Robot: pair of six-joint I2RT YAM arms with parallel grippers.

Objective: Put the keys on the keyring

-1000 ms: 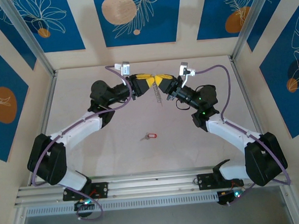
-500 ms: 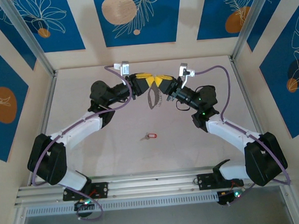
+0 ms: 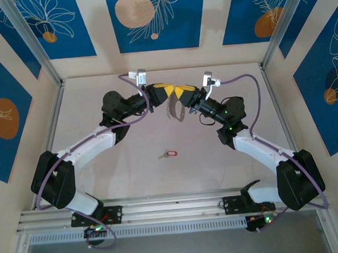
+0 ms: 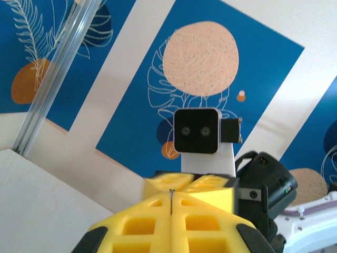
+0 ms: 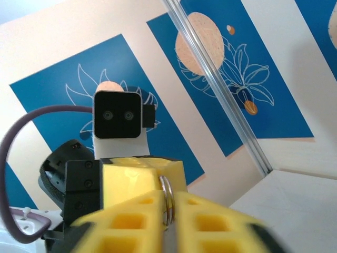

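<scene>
Separation is what the coming move turns on. The thin grey-silver oval metal keyring (image 3: 174,110) hangs in the air over the far middle of the pale desk (image 3: 137,174). The tiny key with the bright red plastic head and short silver blade (image 3: 170,154) lies flat on the desk well apart from it, toward the near edge and almost straight in line with the ring.

The left arm's yellow-fingered gripper (image 3: 169,94) and the right arm's matching gripper (image 3: 179,94) meet tip to tip above the ring. In the left wrist view the left gripper (image 4: 171,199) is closed tight, with a thin sliver of wire caught in the seam, so it appears to hold the keyring. In the right wrist view the keyring (image 5: 167,203) stands edge-on in a narrow slot between the right gripper's (image 5: 169,206) fingers. They merely flank it and do not pinch it.

The key's long axis runs roughly left to right across the desk, blade to the left and red head to the right. It sits about midway between the two arms, with neither clearly nearer. As the left gripper carries the ring alone, the right arm looks the likelier one to draw back and down for the key, taking it across its narrow width.
</scene>
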